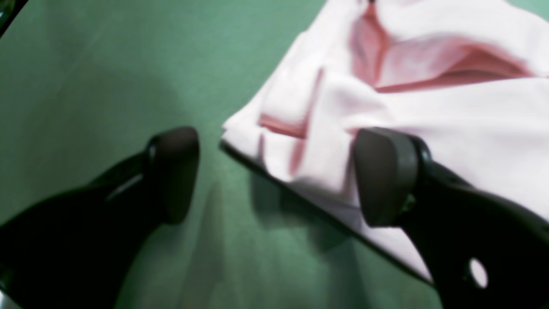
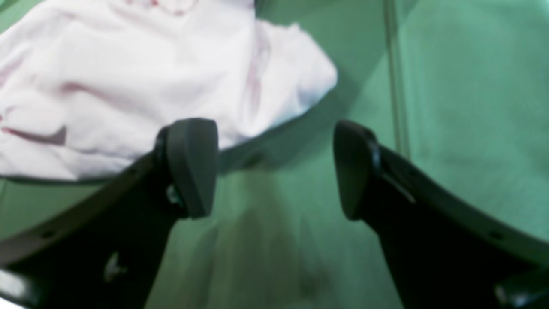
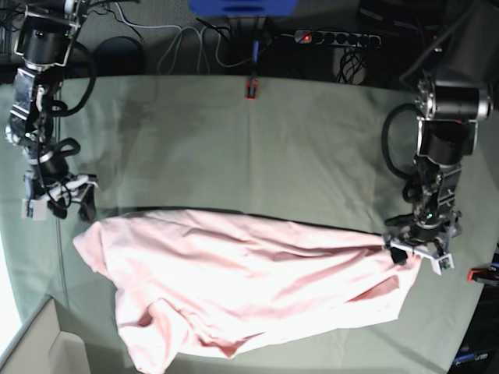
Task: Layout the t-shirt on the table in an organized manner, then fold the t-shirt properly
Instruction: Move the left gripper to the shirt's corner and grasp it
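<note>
The pale pink t-shirt [image 3: 249, 280] lies rumpled and stretched sideways across the near half of the table [image 3: 234, 148], no lettering showing. My left gripper [image 3: 413, 253] hangs open at the shirt's right end. In the left wrist view the left gripper [image 1: 279, 176] straddles a corner of the t-shirt [image 1: 429, 107], one finger over the fabric, the other over the bare table [image 1: 85, 86]. My right gripper [image 3: 66, 204] is open just above the shirt's left tip. In the right wrist view the right gripper [image 2: 274, 169] is open, its left finger overlapping the t-shirt [image 2: 128, 86] edge above the table [image 2: 472, 107].
A red clamp [image 3: 251, 89] sits at the table's far edge and another [image 3: 479, 274] at the right edge. Cables and a power strip [image 3: 335, 37] lie behind the table. A pale box [image 3: 39, 343] stands at the near left corner.
</note>
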Robot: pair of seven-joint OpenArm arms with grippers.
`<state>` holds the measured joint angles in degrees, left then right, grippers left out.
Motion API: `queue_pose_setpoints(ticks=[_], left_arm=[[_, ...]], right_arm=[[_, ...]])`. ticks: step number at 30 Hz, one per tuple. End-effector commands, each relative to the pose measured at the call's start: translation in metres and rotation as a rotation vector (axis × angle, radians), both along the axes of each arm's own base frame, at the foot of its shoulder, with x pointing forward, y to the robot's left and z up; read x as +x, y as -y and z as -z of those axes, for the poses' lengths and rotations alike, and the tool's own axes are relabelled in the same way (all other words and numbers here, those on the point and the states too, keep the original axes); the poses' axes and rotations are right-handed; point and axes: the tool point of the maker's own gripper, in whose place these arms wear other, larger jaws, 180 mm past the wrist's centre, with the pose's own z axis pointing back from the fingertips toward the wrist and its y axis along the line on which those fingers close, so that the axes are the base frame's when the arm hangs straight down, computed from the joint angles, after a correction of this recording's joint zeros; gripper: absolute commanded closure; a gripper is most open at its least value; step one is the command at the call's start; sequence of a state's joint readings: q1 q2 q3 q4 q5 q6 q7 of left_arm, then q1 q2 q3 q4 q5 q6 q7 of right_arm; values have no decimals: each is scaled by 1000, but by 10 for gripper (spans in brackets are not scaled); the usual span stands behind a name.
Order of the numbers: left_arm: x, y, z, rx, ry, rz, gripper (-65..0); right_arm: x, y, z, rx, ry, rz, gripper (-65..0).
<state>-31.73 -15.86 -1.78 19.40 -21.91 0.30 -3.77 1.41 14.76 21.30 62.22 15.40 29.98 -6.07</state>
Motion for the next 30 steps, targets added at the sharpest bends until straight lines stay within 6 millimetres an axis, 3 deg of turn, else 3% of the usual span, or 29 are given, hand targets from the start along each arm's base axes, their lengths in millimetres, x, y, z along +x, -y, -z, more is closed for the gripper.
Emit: queue_pose_setpoints(ticks=[1,6,12,15,18,20,24,26,28,30], left_arm=[[23,-3,-28,18,83,-3,-547],[21,-3,-23,12,66,-8,-545],[19,10,-15,16,48,20,-537],[21,25,-12,67,26,92,-414],[24,35,-11,70,25,115,-191],[26,34,-13,74,28,109,-4],[32,36,-20,68,46,107,-4],[37,48,-24,50,62,118,0],[49,56,-42,48,115,131,0],[44,63,-47,47,143,155,0]], right_arm=[[8,5,-12,-6,44,-1,-423],[8,-10,-5,4,28,-35,-423],[7,-16,-3,14,25,-38,-423],[6,-16,-2,15,22,-38,-423],[6,-16,-1,15,21,-38,-423],[5,-16,-1,15,19,-38,-423],[5,-15,-1,15,20,-35,-423],[5,-16,-1,15,19,-39,-423],[5,-16,-1,15,19,-39,-423],[5,-16,-1,15,19,-39,-423]])
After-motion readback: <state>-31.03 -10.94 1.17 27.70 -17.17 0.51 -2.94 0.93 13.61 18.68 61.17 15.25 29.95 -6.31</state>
